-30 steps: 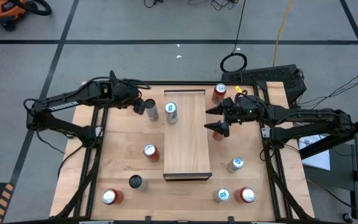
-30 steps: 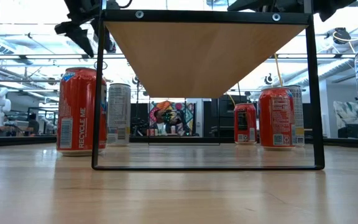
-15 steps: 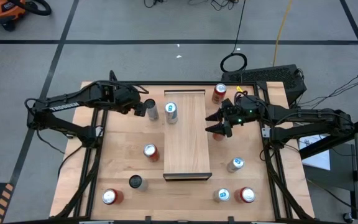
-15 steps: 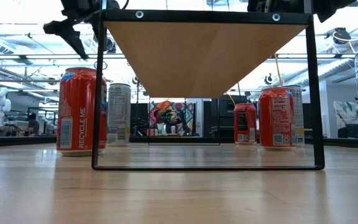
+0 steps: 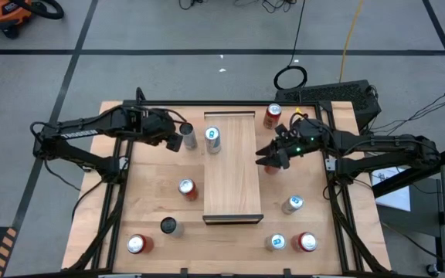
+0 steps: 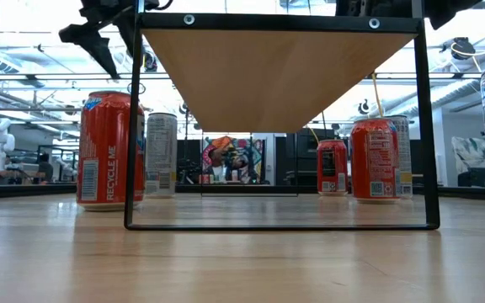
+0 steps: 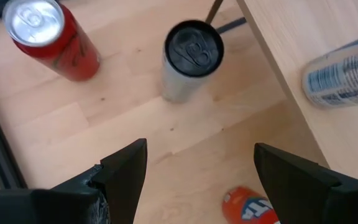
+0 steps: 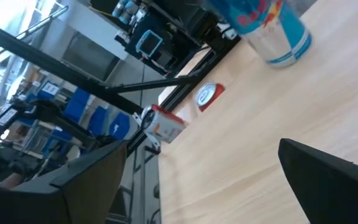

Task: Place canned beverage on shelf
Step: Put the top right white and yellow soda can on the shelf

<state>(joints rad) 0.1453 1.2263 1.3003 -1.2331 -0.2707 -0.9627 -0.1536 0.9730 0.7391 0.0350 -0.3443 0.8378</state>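
The shelf, a pale board on black legs, stands mid-table. A blue-and-silver can stands upright on its far left part. My left gripper hangs open, slanting down, high above the tabletop. It is just left of a silver can with a dark top that stands on the tabletop beside the shelf. Nothing is between its fingers. My right gripper is open and nearly level, pointing toward the table's left over the shelf's right edge. Below it stands a red can, partly hidden.
Several more cans stand on the tabletop: a red one at the far right, a red one left of the shelf, others along the near edge. Black frame rails border the table. The shelf's middle and near part are bare.
My left gripper has drifted a little toward the table's near edge beside the silver can and has turned slightly. My right gripper has stayed in place and rolled about its own axis, but its fingers still stand spread from far to near. No can has moved.
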